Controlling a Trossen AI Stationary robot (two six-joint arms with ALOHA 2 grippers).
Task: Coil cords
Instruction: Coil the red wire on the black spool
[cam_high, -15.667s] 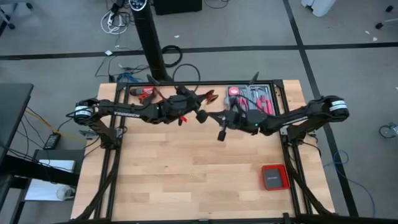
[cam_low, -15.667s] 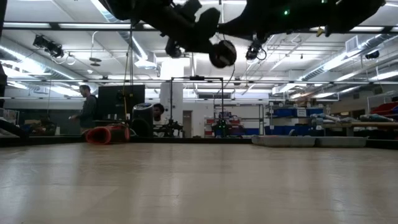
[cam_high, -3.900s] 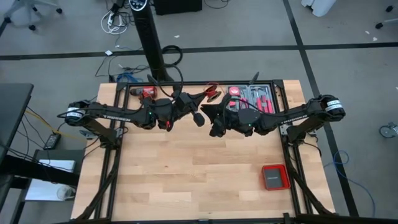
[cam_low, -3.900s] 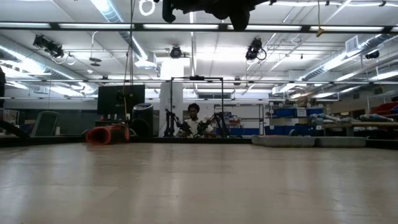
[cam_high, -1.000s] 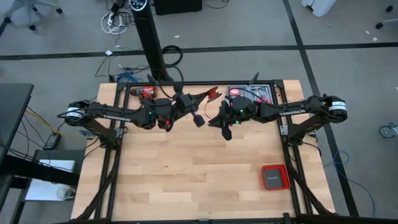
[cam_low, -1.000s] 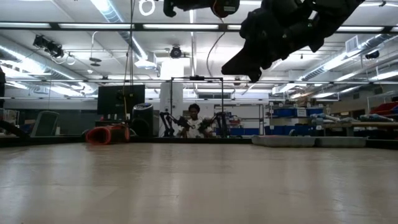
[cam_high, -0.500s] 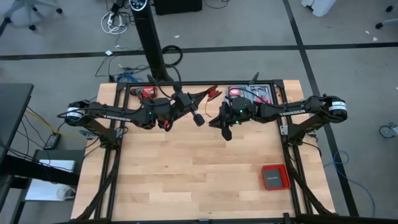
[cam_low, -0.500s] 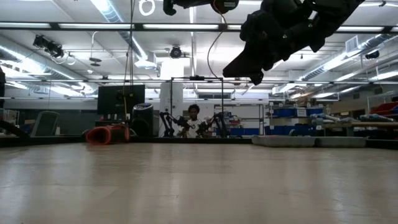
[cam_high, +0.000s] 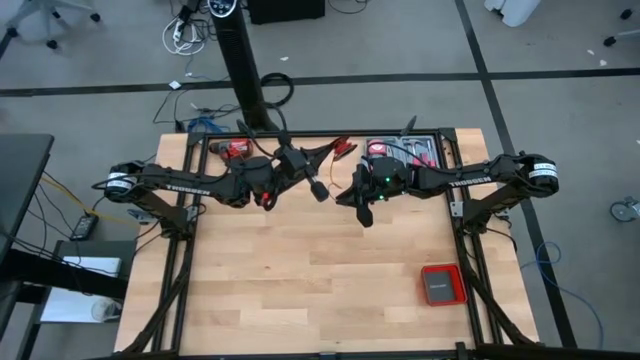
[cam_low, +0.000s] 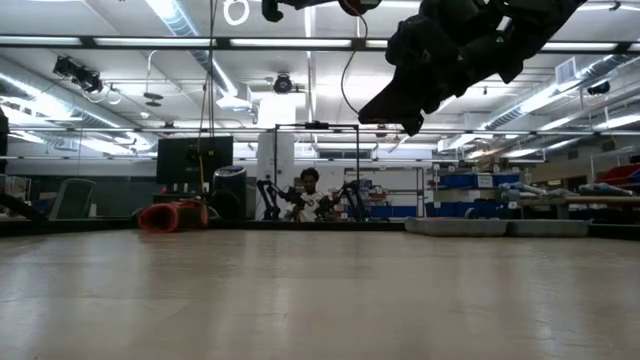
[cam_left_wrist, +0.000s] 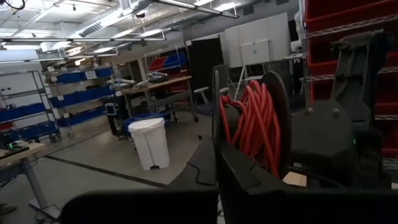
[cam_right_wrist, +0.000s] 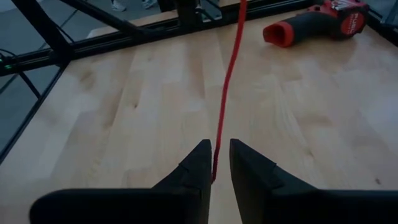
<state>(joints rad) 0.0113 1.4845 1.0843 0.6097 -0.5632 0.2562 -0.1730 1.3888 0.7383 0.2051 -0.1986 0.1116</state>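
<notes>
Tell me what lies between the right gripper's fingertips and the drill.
In the right wrist view, only the red cord over bare table separates the right gripper from the drill.

My pincers: both black, left pincer (cam_left_wrist: 217, 180), right pincer (cam_right_wrist: 216, 168); cord (cam_right_wrist: 225, 93) bright red, thin line between my right fingers; same red in coils (cam_left_wrist: 252, 121) on dark spool; counter (cam_high: 300, 270) pale wood, plank-striped, black frame; drill (cam_right_wrist: 314, 26) red with black grip; square box (cam_high: 440, 285) red, grey middle; bin (cam_left_wrist: 152, 143) white.
</notes>
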